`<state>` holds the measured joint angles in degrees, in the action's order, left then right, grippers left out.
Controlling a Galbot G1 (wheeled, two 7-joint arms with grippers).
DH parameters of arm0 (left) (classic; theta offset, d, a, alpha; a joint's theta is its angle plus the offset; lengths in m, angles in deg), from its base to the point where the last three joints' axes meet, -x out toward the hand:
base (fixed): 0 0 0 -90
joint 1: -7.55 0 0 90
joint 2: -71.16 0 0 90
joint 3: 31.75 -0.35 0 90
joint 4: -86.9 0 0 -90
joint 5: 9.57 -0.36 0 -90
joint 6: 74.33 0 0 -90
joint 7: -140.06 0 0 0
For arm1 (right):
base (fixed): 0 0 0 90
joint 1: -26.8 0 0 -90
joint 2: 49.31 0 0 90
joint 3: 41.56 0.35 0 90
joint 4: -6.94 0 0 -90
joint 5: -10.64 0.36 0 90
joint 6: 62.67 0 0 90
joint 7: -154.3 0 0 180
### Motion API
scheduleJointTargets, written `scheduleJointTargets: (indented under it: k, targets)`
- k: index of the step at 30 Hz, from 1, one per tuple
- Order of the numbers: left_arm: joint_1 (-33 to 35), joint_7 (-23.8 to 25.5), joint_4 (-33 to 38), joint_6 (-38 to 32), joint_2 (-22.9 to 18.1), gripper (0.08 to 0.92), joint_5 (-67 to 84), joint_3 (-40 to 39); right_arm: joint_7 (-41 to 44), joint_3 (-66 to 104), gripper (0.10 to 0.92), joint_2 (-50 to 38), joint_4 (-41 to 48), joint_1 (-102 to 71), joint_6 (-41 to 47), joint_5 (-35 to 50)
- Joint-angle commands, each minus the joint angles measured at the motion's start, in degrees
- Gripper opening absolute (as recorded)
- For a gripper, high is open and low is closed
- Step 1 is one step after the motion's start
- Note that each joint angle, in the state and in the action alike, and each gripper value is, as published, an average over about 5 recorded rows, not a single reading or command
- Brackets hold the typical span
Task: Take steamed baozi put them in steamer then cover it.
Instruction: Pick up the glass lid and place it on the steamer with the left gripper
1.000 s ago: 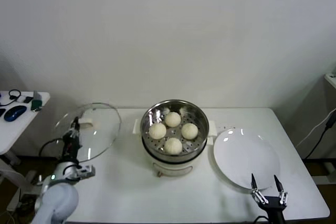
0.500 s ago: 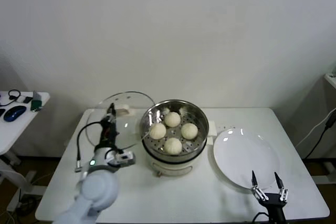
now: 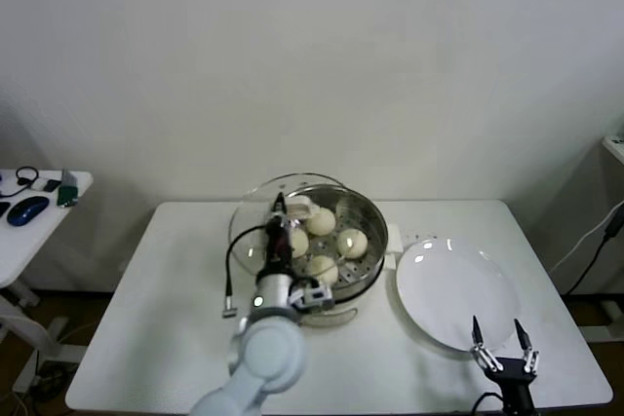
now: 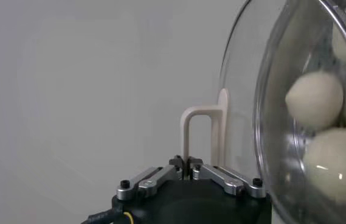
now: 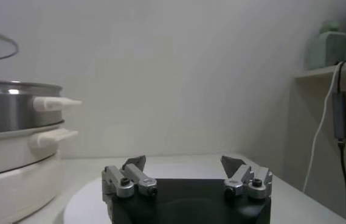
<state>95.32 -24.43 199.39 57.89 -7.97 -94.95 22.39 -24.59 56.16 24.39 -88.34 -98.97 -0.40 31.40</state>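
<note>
The steamer (image 3: pixel 370 224), a shiny steel basket on a cream pot base, stands mid-table with several cream-white baozi (image 3: pixel 352 242) on its perforated floor. My left gripper (image 3: pixel 280 211) is shut on the cream handle (image 3: pixel 298 208) of the round glass lid (image 3: pixel 249 231). It holds the lid tilted over the steamer's left side. In the left wrist view the gripper (image 4: pixel 186 163) pinches the handle (image 4: pixel 200 131), and baozi (image 4: pixel 314 99) show through the glass (image 4: pixel 245 91). My right gripper (image 3: pixel 499 340) hangs open and empty over the near edge of the white plate (image 3: pixel 456 289); its view (image 5: pixel 185 163) shows the steamer (image 5: pixel 8 106) off to one side.
The flat white plate lies right of the steamer with nothing on it. A small side table (image 3: pixel 39 226) with a mouse and small items stands far left. A cable (image 3: pixel 595 241) hangs beyond the table's right edge.
My left arm has carried the glass lid rightward from the table's left edge to over the steamer's left side. The right gripper has stayed put.
</note>
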Motion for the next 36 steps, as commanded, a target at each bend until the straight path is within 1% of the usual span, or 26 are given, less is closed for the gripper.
scheduleJointTargets:
  k: [1, 7, 14, 29, 36]
  targets:
    - [-3.72, 1.59, -8.15, 2.78, -8.99, 0.137, -5.98, -5.72, -0.07, 0.17, 0.823, -0.13, 0.77, 0.16, -0.61, 0.44]
    - [-4.17, -0.39, -11.77, 2.78, -9.38, 0.137, -5.20, -5.99, -0.06, 0.25, 0.823, 0.03, 0.89, 0.15, -0.81, 0.54]
    - [-5.16, -2.65, -14.79, 2.67, -8.54, 0.137, -3.48, -5.61, -0.08, 0.20, 0.823, 0.15, 1.20, 0.13, -1.33, 0.82]
    - [-4.01, -4.76, -15.80, 1.84, -7.20, 0.137, -3.67, -3.53, -0.16, 0.52, 0.823, 0.39, 1.51, 0.15, -1.54, 0.79]
    - [-3.20, -5.60, -15.13, 1.55, -6.66, 0.137, -3.44, -2.91, -0.16, 0.63, 0.823, 0.50, 1.43, -0.09, -1.72, 0.75]
